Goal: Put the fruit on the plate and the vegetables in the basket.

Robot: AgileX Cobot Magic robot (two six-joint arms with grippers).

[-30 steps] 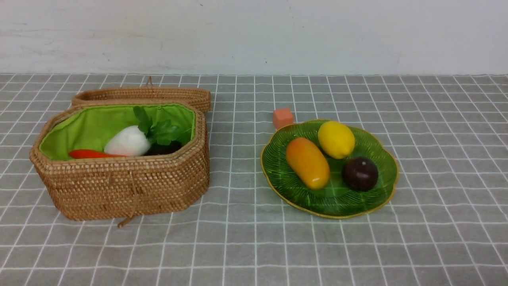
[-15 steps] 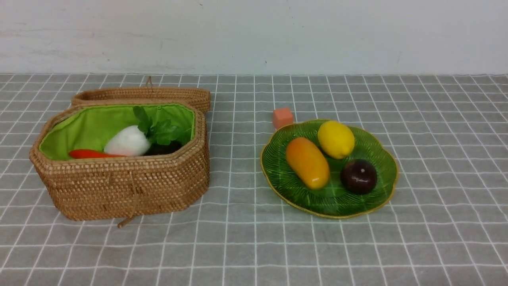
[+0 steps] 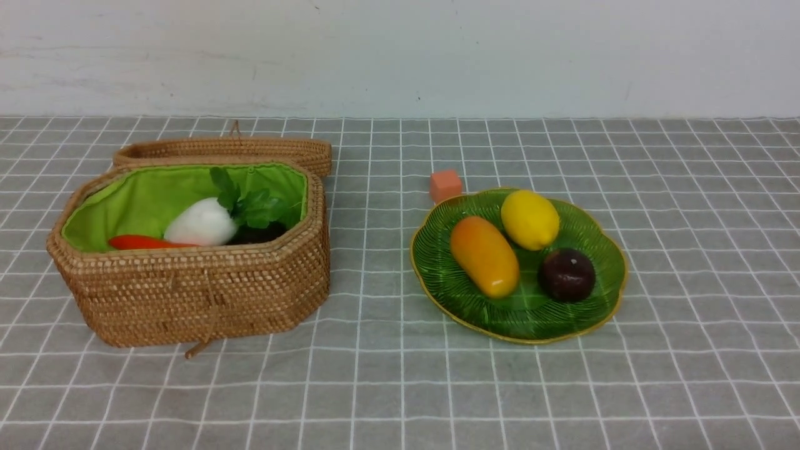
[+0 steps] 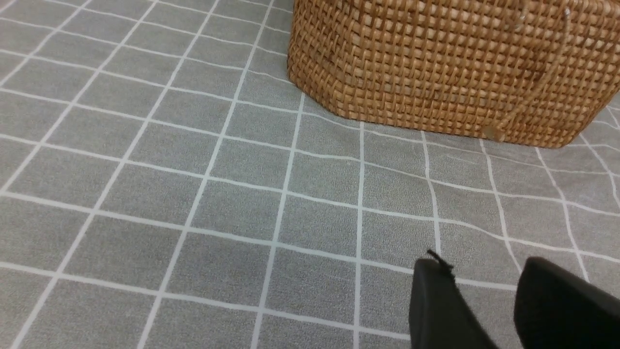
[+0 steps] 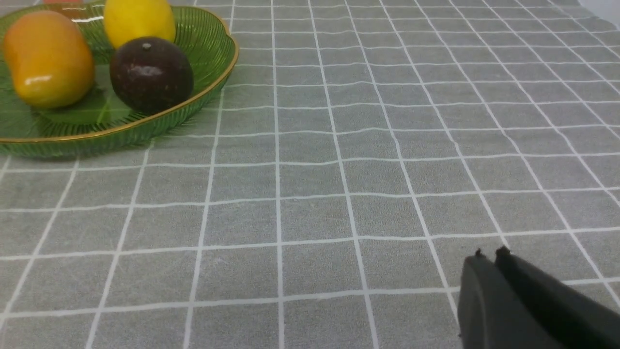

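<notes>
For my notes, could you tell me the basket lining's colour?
Bright green lining, clearest in the front view.

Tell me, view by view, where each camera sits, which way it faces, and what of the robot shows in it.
Front view: between the arms, facing forward over the basket and plate toward the wall; no robot parts show.
Left wrist view: on the left arm, low over the cloth, facing the basket's woven side; the left gripper shows, jaws apart, empty.
Right wrist view: on the right arm, low, facing the plate with mango, lemon and dark fruit; the right gripper shows, shut.
Shared: basket in front and left wrist; plate in front and right wrist.
</notes>
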